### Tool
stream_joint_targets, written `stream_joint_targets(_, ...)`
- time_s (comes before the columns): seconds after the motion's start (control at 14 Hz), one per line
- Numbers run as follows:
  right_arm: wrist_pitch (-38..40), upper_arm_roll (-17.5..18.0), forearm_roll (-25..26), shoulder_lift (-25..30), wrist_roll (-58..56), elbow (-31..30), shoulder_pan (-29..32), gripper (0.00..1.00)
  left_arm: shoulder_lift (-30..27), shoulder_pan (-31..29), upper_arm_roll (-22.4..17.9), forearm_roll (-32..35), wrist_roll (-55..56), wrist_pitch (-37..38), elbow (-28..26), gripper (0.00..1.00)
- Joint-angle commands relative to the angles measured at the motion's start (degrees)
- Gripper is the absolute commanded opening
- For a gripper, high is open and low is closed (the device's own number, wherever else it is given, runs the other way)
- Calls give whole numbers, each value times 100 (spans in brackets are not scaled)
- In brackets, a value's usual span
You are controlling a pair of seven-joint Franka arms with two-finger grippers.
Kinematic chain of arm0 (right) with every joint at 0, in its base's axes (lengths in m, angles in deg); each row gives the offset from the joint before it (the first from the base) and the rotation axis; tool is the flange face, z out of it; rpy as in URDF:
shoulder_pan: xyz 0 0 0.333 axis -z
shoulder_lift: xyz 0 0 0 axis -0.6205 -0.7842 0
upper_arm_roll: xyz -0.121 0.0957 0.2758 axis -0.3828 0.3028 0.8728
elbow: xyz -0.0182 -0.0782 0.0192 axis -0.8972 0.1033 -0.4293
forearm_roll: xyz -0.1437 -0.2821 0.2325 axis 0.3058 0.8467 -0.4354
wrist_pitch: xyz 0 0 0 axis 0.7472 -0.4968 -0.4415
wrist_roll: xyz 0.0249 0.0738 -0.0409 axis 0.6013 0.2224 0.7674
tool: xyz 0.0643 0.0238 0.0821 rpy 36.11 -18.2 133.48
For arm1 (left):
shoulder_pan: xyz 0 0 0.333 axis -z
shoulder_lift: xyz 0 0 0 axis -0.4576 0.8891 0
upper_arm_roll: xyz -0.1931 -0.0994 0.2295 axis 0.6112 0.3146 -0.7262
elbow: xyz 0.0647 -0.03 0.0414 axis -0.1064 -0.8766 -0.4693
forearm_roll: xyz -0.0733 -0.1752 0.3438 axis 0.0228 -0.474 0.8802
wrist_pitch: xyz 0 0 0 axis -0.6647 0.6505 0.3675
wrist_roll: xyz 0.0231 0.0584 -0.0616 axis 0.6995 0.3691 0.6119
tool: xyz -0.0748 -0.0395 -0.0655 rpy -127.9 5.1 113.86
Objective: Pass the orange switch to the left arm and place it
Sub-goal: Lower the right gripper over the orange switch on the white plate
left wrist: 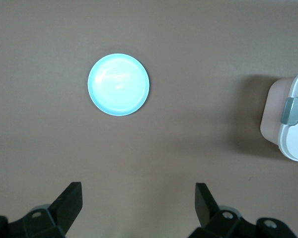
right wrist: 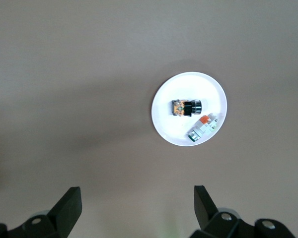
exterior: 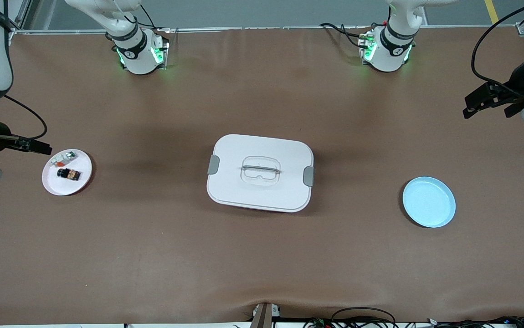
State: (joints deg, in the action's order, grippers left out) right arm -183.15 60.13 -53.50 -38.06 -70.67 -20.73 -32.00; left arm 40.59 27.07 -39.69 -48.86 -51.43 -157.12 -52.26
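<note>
Nothing picked up yet — the orange switch (right wrist: 186, 107) lies on its white plate (right wrist: 164, 116). Right gripper (right wrist: 134, 208) and left gripper (left wrist: 139, 208) both hang spread and empty; next, I judge, the right descends onto the switch.

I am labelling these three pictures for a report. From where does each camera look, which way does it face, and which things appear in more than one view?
Front view: high across the table, facing both bases; shows the box, the white plate with the orange switch, the blue plate.
Left wrist view: looks down at the blue plate and the box's edge; the open left gripper shows.
Right wrist view: looks down at the white plate and orange switch; the open right gripper shows.
Shared: each wrist view shares its plate with the front view.
</note>
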Motion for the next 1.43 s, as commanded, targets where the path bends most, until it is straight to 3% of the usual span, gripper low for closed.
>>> stream_joint_targets(0.0,-423,59,198,102,-41,-442,269,100,20,-45,-20,-68,-74,127,124,100)
stream_joint_targets(0.57,-2014,59,418,-12,-251,-1709,657,100,12,-18,-29,-59,-66,127,133,100)
stream_joint_targets(1.0,-2981,59,610,-837,-814,-1675,1008,100,20,-132,-37,-68,-83,118,133,100)
stream_joint_targets(1.36,-3316,59,699,-1303,-796,-1587,1087,100,20,-247,-37,-68,-92,118,124,100)
